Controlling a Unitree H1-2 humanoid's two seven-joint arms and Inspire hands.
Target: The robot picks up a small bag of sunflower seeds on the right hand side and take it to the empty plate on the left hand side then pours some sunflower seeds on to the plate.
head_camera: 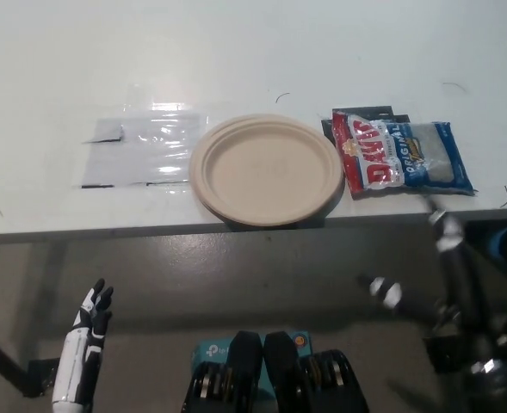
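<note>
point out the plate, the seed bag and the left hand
plate [266, 129]: head view, on its far rim
seed bag [399, 155]: head view, on the middle of its printed front
left hand [92, 317]: head view, on the middle of the hand, low at the picture's left

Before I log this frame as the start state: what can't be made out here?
- Right hand: motion-blurred in the head view; open or shut is unclear.
- Bag of sunflower seeds: whether its top is open; small print too small.
- Black item behind the bag: mostly hidden by it.
- Left hand: open, low, below the table edge.
- Plate: plainly empty.
</note>
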